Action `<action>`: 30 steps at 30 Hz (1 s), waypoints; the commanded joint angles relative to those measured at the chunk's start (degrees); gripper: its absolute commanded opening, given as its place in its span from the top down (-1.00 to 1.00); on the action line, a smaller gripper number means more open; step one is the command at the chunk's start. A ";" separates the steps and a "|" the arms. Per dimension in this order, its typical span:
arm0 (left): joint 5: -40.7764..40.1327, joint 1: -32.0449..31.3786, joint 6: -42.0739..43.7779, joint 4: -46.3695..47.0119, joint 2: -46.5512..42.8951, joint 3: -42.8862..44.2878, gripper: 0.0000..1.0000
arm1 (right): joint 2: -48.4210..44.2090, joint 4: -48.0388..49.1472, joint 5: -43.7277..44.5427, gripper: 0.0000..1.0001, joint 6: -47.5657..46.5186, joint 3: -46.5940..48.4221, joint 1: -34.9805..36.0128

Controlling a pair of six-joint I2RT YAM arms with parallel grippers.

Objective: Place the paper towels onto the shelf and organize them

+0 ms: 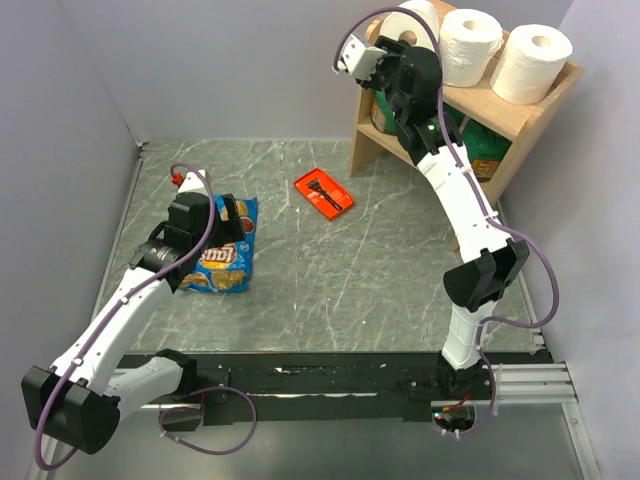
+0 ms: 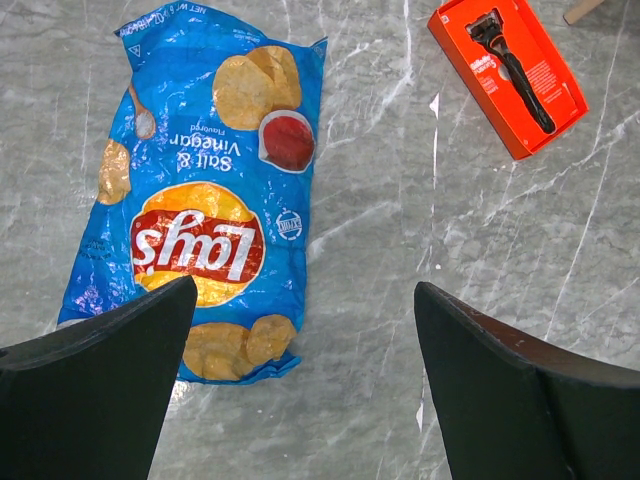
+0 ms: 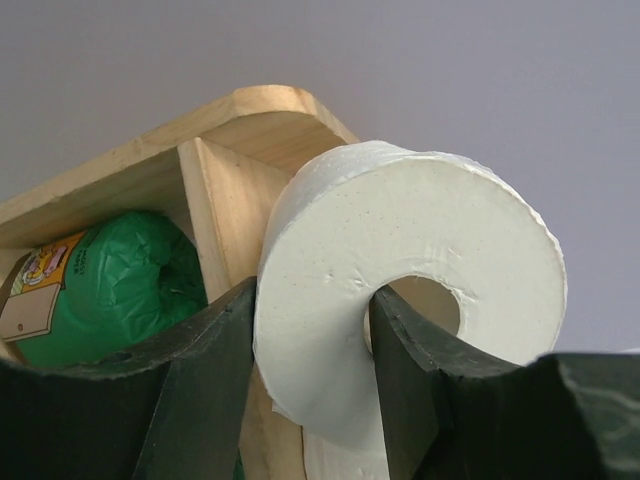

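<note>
Three white paper towel rolls are at the top tier of the light wooden shelf (image 1: 523, 117) at the back right. The middle roll (image 1: 470, 45) and the right roll (image 1: 532, 62) stand free on it. My right gripper (image 1: 388, 52) is opening around the wall of the left roll (image 1: 413, 18), at the shelf's left end. In the right wrist view one finger (image 3: 405, 350) is inside the roll's (image 3: 420, 230) tube and the other is outside it, with the right gripper (image 3: 312, 300) beside the shelf's side panel (image 3: 215, 200). My left gripper (image 2: 305, 340) is open and empty above the table.
A blue Lay's chip bag (image 1: 222, 255) lies under my left gripper (image 1: 205, 215) and shows in the left wrist view (image 2: 205, 180). An orange razor box (image 1: 323, 192) lies mid-table. Green bags (image 1: 487, 150) fill the shelf's lower tier. Grey walls close in both sides.
</note>
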 commanded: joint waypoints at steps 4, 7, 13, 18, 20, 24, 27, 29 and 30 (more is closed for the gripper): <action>-0.76 -0.19 0.00 1.27 -0.12 0.12 -0.93 | -0.72 7.86 0.05 -0.25 -0.37 4.42 -0.44; -0.85 -0.19 0.00 1.27 -0.03 0.03 -0.93 | -0.36 8.92 0.05 -0.26 -0.99 4.33 -0.79; -0.94 -0.19 0.09 1.36 0.06 0.03 -0.93 | 1.48 10.41 -1.79 -0.24 -1.16 6.00 -3.25; -1.03 -0.27 0.09 1.36 0.41 -0.05 -0.93 | 3.94 12.78 -6.36 -0.25 0.94 10.56 -5.18; -1.20 -0.27 0.09 1.27 0.41 -0.14 -0.93 | 4.47 13.48 -9.16 -0.25 1.56 11.10 -5.10; -1.55 -0.27 0.09 1.18 0.50 0.12 -0.93 | 4.65 13.40 -10.94 -0.25 4.63 12.85 -5.10; -1.82 -0.19 0.27 1.27 0.32 -0.05 -0.93 | 3.86 11.74 -12.52 -0.27 6.92 13.03 -5.01; -1.64 -0.27 0.27 1.18 -0.03 0.12 -0.93 | 2.63 9.37 -12.61 -0.27 8.41 13.21 -4.57; -1.29 -0.27 0.35 1.27 -0.20 0.21 -0.93 | 1.84 7.97 -11.91 -0.28 10.25 12.08 -4.22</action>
